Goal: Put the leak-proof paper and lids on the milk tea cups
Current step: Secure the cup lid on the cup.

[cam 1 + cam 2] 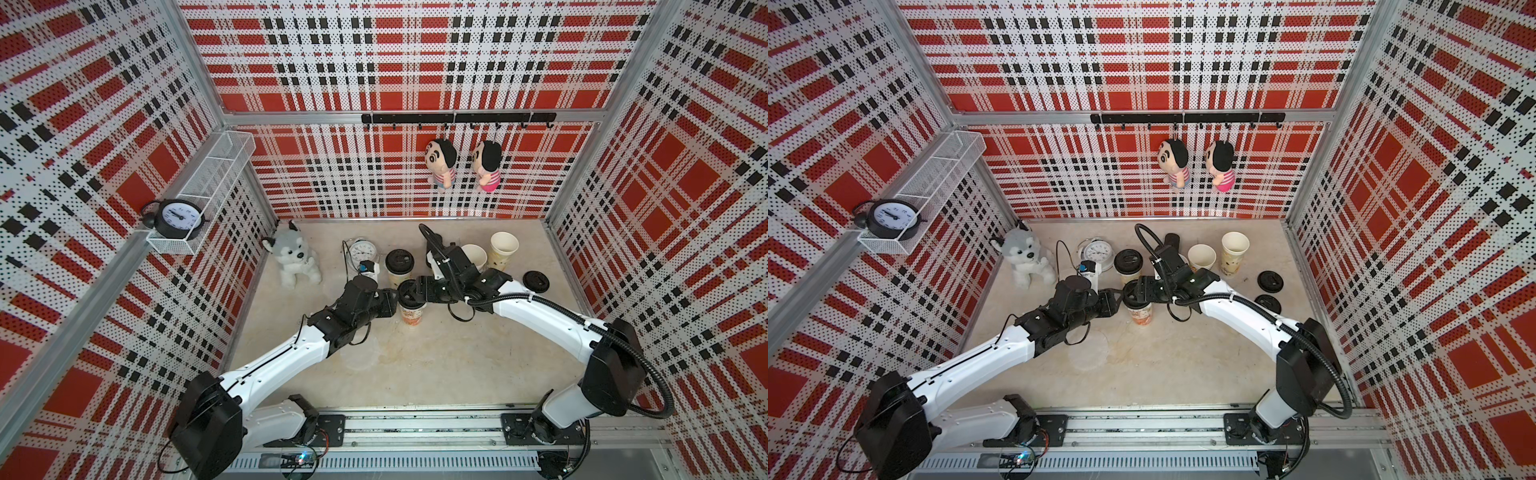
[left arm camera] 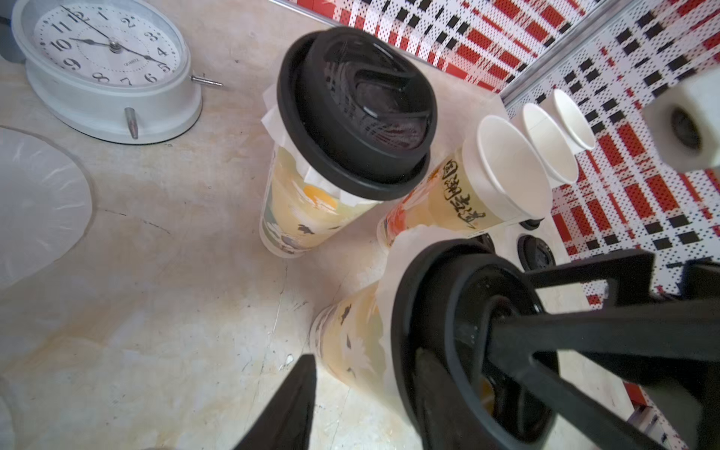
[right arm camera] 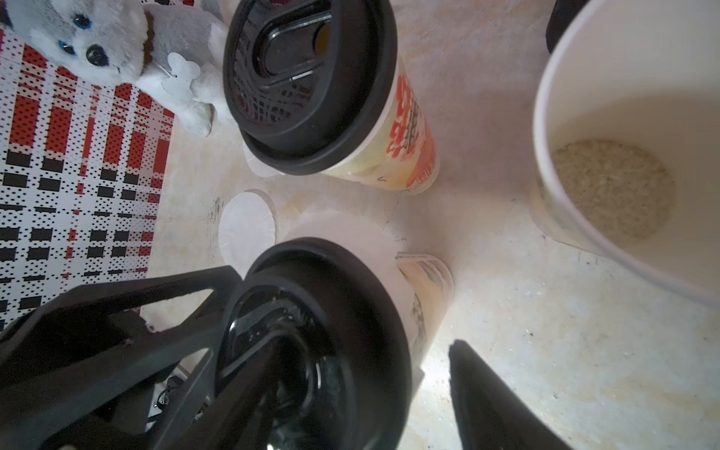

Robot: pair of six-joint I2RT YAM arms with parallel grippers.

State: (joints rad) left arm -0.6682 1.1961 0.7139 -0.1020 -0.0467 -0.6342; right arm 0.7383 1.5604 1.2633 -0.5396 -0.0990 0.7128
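Observation:
A milk tea cup (image 1: pixel 412 316) (image 2: pixel 350 335) (image 3: pixel 428 296) stands mid-table with a black lid (image 1: pixel 406 291) (image 2: pixel 448 296) on it. Leak-proof paper (image 2: pixel 393 257) (image 3: pixel 350 233) sticks out under that lid. My left gripper (image 1: pixel 392 297) (image 2: pixel 366 362) is partly open, one finger over the lid and one beside the cup wall, apart from it. My right gripper (image 1: pixel 409 291) (image 3: pixel 370 343) is open in the same way from the opposite side. A second lidded cup (image 1: pixel 399 270) (image 2: pixel 311 210) has paper under its lid too. Open cups (image 1: pixel 473 255) (image 1: pixel 504 249) stand behind. Loose paper sheets (image 1: pixel 365 353) (image 3: pixel 245 226) lie on the table.
A white alarm clock (image 1: pixel 362 251) and a plush husky (image 1: pixel 293 259) stand at the back left. Loose black lids (image 1: pixel 536 280) (image 1: pixel 1267 303) lie at the right. The nearest open cup (image 3: pixel 623 97) holds pale grains at its bottom.

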